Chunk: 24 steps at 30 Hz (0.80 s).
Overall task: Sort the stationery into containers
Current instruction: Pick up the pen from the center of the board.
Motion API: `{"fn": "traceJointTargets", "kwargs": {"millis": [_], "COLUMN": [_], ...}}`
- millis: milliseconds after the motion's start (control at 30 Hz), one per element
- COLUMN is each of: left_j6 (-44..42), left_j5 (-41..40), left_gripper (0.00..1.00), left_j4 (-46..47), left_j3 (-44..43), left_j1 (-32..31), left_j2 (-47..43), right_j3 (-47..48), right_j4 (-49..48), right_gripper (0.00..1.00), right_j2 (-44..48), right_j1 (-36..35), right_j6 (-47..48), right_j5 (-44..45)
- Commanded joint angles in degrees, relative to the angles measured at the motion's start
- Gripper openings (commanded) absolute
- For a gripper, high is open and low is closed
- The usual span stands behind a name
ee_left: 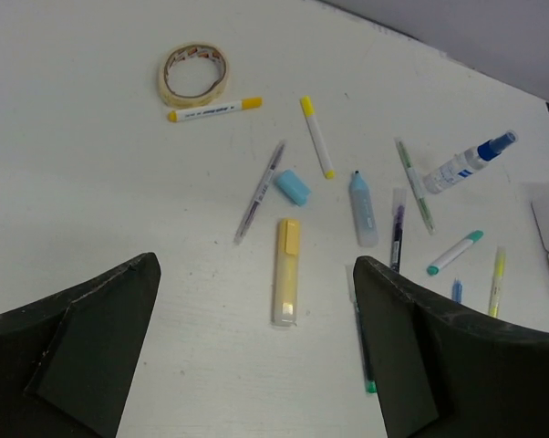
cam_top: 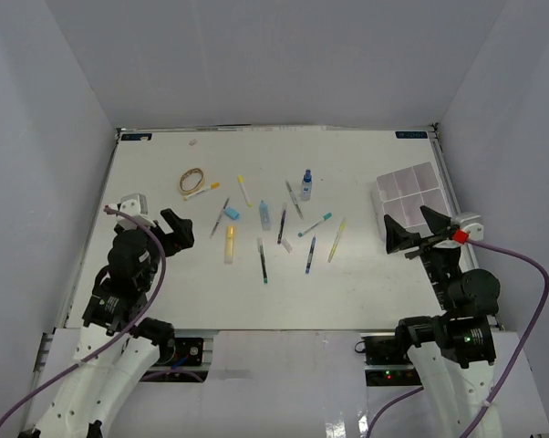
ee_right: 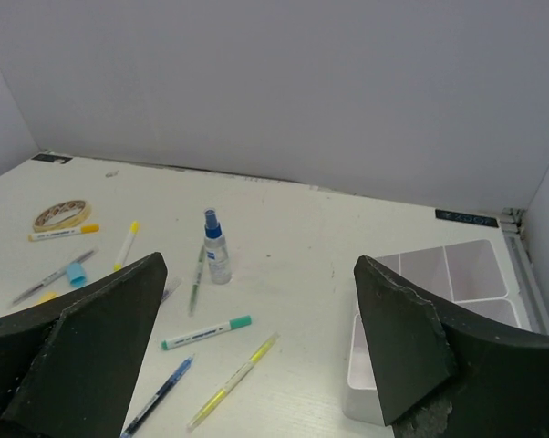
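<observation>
The stationery lies scattered on the white table between my arms. A yellow highlighter (ee_left: 286, 272) sits just ahead of my open left gripper (ee_left: 256, 265), with a light-blue eraser (ee_left: 292, 185), a grey pen (ee_left: 260, 192) and a pale blue marker (ee_left: 363, 210) beyond it. A small blue-capped bottle (ee_right: 217, 251) stands upright, and a teal-capped marker (ee_right: 206, 332) and a yellow pen (ee_right: 233, 380) lie in front of my open right gripper (ee_right: 261, 262). The white divided container (cam_top: 409, 189) stands at the far right, with its compartments (ee_right: 471, 269) showing nothing inside. Neither gripper touches anything.
A tan tape roll (ee_left: 193, 73) and a yellow-capped marker (ee_left: 214, 109) lie at the back left. White walls enclose the table on three sides. The container stands against the table's right edge (cam_top: 443, 182).
</observation>
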<state>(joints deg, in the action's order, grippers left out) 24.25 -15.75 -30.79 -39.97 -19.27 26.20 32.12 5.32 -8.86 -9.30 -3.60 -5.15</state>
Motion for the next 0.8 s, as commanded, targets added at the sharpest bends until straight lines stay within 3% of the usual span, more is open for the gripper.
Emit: {"fn": "traceJointTargets", "kwargs": {"millis": [0,267,767], "left_j6": [3.7,7.4,3.0], "left_j5": [-1.6,-1.6,0.4], "left_gripper": [0.98,0.98,0.98], "left_j4": [0.7,2.1,7.8], "left_j3": [0.6,-1.4,-4.2], "left_j1": [-0.2,-0.2,-0.2], "left_j2": [3.4,12.5,23.0], "right_j3": [2.2,5.1,12.0], "right_j4": [-0.3,4.0,10.8], "right_gripper": [0.9,0.9,0.9], "right_j2": [-4.8,-12.7,-21.9], "right_j1": [-0.3,-0.3,-0.3], "right_j6": [-5.0,-6.6,-5.4], "right_j5": [-1.4,-10.9,-9.7]}}
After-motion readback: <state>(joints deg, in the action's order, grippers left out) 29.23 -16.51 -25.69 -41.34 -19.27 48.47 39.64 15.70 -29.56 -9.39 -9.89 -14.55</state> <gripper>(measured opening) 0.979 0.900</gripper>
